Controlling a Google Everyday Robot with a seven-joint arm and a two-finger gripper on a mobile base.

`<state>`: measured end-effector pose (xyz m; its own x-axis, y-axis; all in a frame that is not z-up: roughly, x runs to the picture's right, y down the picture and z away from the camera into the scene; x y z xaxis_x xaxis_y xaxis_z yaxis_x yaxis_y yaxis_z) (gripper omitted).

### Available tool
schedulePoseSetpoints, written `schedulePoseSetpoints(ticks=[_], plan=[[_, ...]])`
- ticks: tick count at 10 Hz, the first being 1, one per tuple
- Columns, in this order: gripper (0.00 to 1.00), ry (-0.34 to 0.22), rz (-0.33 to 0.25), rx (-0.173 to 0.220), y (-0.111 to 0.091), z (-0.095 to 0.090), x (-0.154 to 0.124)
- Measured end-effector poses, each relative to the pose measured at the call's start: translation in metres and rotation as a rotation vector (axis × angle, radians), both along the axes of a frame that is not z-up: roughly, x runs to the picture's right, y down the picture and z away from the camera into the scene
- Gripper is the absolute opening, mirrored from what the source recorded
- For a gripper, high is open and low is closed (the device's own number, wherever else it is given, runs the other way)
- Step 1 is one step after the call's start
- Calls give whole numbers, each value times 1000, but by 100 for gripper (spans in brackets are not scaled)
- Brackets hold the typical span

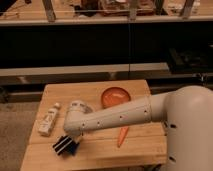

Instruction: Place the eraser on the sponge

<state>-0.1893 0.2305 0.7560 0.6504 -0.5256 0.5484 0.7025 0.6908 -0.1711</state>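
My gripper (63,145) hangs low over the front left part of the wooden table (100,150), at the end of the white arm (110,119) that reaches in from the right. A small dark blue pad, the sponge (75,148), shows right beside the gripper on its right, partly covered by it. The eraser does not show on its own; whether the gripper holds it cannot be told.
A white tube (48,120) lies at the table's left edge. An orange bowl (116,96) stands at the back centre, partly behind the arm. An orange carrot-like stick (122,135) lies to the right of centre. Dark shelving rises behind the table.
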Motion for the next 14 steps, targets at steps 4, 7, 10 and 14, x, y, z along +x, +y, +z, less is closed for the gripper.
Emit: schedulePoseSetpoints(ticks=[4, 7, 10, 14], plan=[[1, -1, -38, -8, 6, -1, -9], [28, 10, -72, -28, 12, -1, -9], [58, 5, -74, -27, 12, -2, -11], [64, 5, -90, -34, 14, -3, -15]])
